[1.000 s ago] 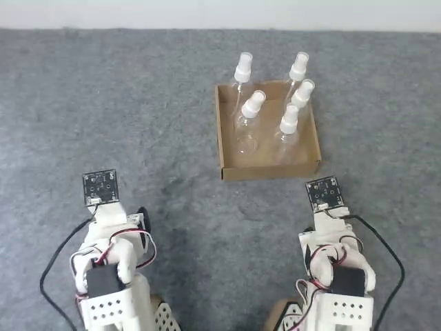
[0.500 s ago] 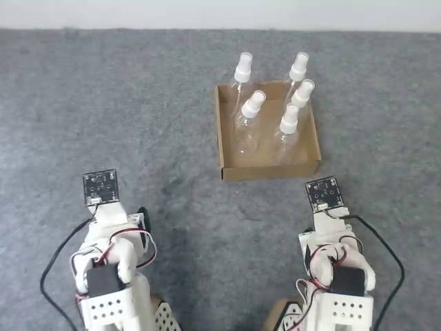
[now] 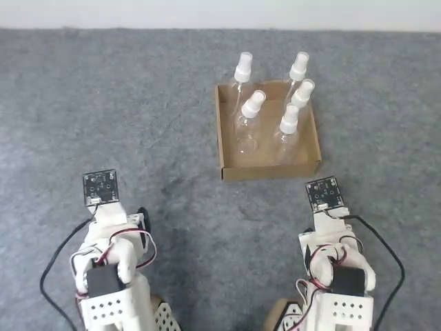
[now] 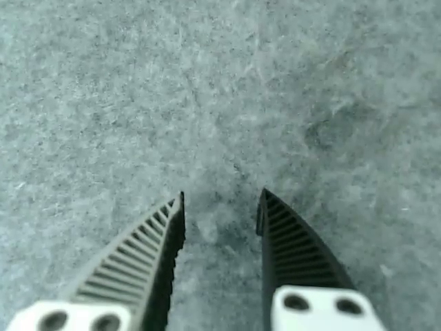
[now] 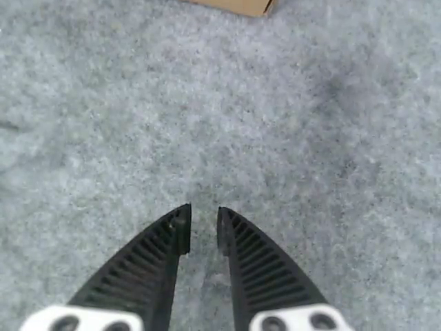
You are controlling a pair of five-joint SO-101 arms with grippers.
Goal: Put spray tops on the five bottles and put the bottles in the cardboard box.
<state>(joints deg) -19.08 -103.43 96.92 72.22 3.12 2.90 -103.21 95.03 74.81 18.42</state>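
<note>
Several clear bottles stand upright in the cardboard box (image 3: 270, 169), each with a white spray top, among them one at the back left (image 3: 243, 69), one in the middle (image 3: 253, 105) and one at the front right (image 3: 289, 119). Both arms are drawn back at the near edge, well short of the box. My left gripper (image 4: 222, 195) hangs just above the grey carpet, open, with nothing between its fingers. My right gripper (image 5: 203, 209) is slightly open and empty over the carpet, with a corner of the box (image 5: 234, 5) farther off.
Grey carpet (image 3: 138, 103) covers the whole table. The left arm (image 3: 110, 262) and the right arm (image 3: 337, 269) sit folded at the near edge, with trailing cables beside them. Wide free room lies left of the box.
</note>
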